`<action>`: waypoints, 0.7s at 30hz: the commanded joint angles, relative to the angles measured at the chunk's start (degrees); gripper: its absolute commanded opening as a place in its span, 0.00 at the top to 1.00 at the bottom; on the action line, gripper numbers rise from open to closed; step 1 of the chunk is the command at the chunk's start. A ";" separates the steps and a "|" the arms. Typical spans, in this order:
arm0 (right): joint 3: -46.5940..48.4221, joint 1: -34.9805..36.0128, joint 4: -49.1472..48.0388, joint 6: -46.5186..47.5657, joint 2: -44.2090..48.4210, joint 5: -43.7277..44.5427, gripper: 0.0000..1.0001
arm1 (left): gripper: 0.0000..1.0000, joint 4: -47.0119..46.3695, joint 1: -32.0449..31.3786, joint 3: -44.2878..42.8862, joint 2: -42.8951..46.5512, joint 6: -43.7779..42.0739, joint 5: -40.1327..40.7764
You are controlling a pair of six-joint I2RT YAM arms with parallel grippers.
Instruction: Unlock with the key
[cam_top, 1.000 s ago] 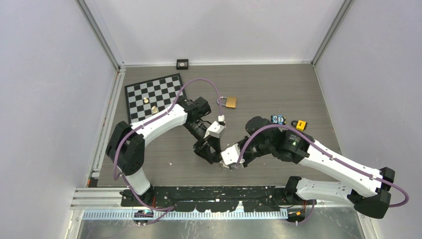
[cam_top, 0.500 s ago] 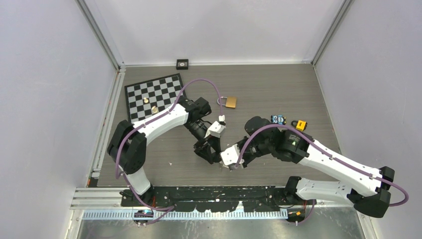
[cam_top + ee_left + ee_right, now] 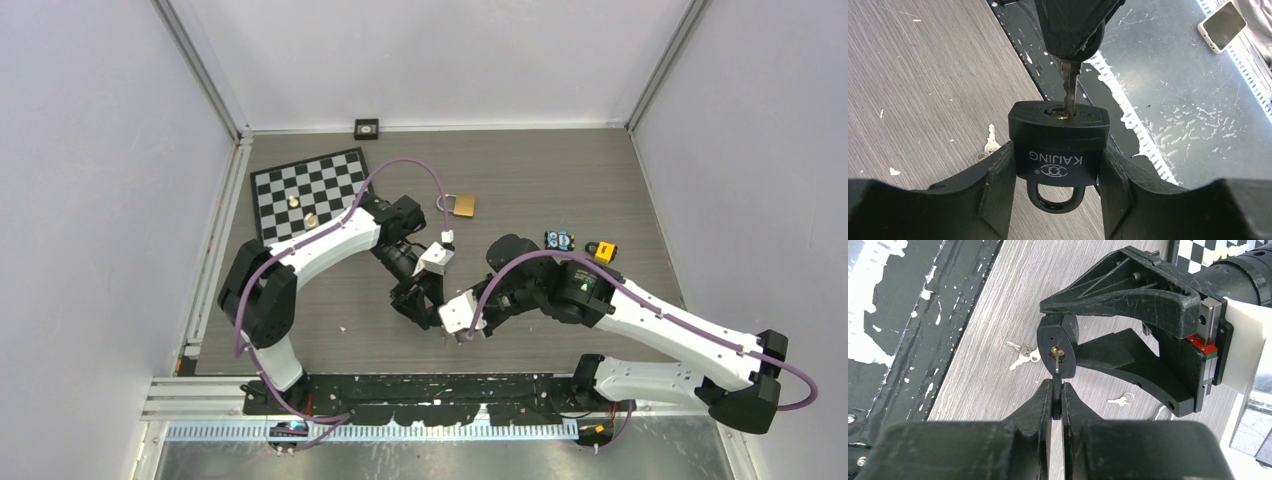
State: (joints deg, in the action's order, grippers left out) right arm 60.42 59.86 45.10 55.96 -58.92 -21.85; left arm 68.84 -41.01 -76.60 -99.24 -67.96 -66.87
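Note:
My left gripper is shut on a black padlock marked KAIJING, its fingers pressing on both sides of the body, with the closed shackle toward the camera. A silver key stands in the keyhole on the lock's bottom face. In the right wrist view my right gripper is shut on the black head of that key, whose blade enters the padlock. From above, both grippers meet near the table's front middle: the left gripper and the right gripper.
Loose keys lie on the wood table under the lock, another key further off. A brass padlock, a checkerboard, a small blue item and a yellow lock sit behind. The black base rail runs along the front.
The right arm has shifted slightly left, toward the padlock in the left gripper. The left arm is nearly still and both grips are unchanged.

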 commanded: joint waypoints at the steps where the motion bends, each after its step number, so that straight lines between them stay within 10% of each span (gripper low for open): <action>1: 0.31 0.35 -1.99 1.24 0.03 0.67 0.99 | 1.00 1.62 -0.29 -2.29 1.31 0.11 -5.20; 21: -1.98 0.43 -3.44 1.43 0.25 0.31 0.99 | 1.00 1.54 -0.29 -2.17 1.33 0.11 -6.17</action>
State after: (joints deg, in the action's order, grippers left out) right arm 59.40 59.90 44.38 56.93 -58.98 -21.30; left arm 68.90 -41.17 -76.60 -99.24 -67.92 -67.09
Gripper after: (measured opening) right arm 0.131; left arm 0.547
